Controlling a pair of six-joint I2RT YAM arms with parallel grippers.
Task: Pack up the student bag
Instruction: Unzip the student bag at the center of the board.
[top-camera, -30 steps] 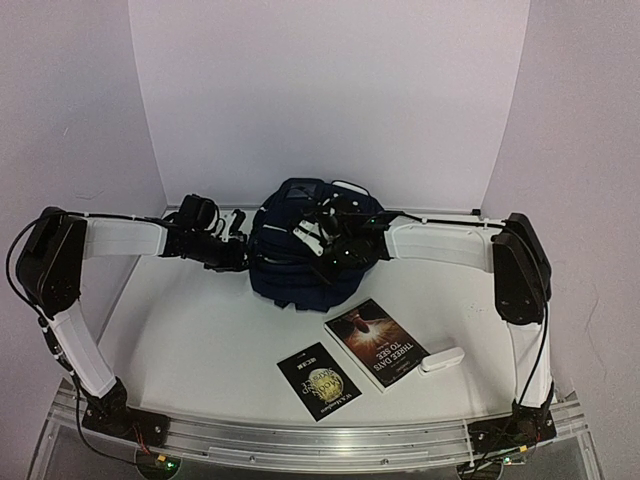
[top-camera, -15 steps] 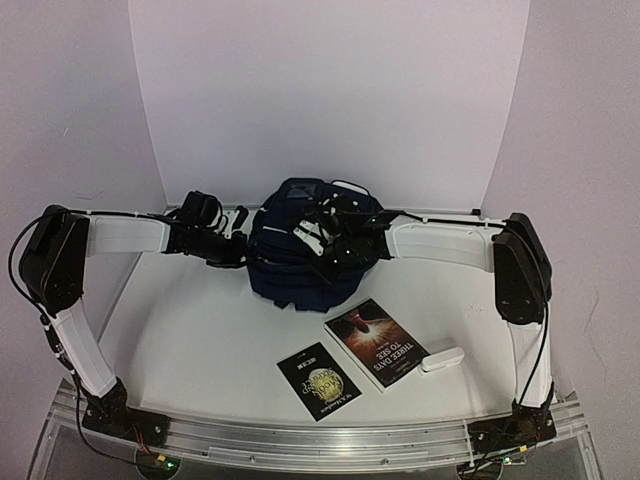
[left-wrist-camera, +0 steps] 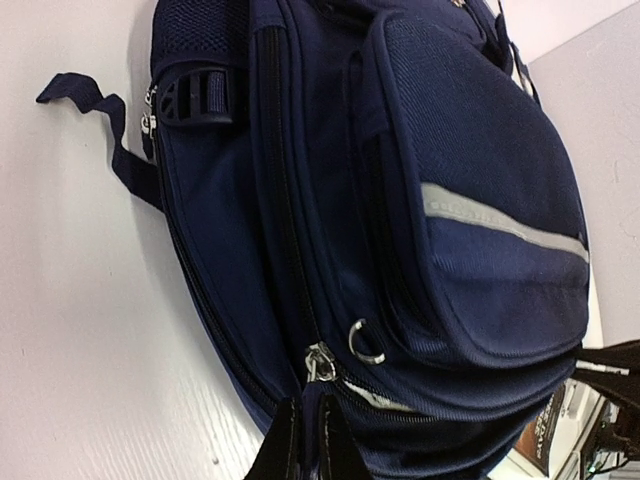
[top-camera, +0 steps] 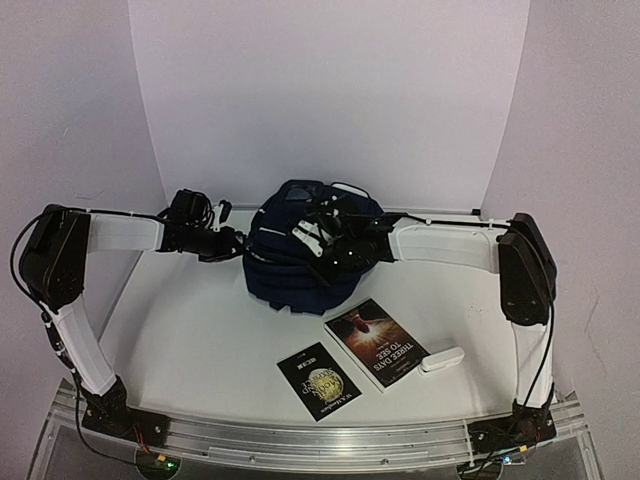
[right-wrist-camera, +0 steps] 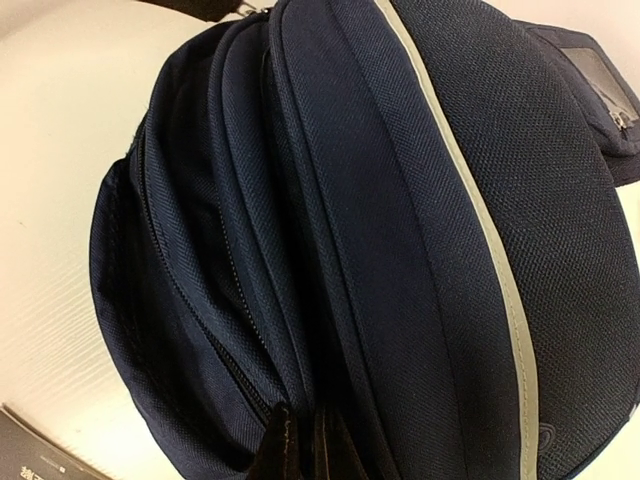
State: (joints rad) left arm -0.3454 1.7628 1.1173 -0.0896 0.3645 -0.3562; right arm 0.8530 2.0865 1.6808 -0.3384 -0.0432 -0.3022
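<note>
The student bag [top-camera: 298, 255], a dark navy backpack with a thin white stripe, lies at the back middle of the table. My left gripper [top-camera: 234, 241] is at its left side. In the left wrist view it [left-wrist-camera: 308, 425] is shut on the navy zipper pull tab just below the silver slider [left-wrist-camera: 321, 362]. A short stretch of zip beside the slider is parted and shows white. My right gripper [top-camera: 336, 256] is on the bag's right front. In the right wrist view it [right-wrist-camera: 305, 430] is shut on a fold of bag fabric [right-wrist-camera: 330, 300] beside a zip.
A small black book [top-camera: 318, 380] and a larger dark book [top-camera: 376, 342] lie in front of the bag. A white oblong case [top-camera: 442, 359] lies to their right. White walls enclose the back and sides.
My left gripper has drawn back to the left with the zipper pull. The bag has shifted slightly left. The right gripper has stayed on the bag.
</note>
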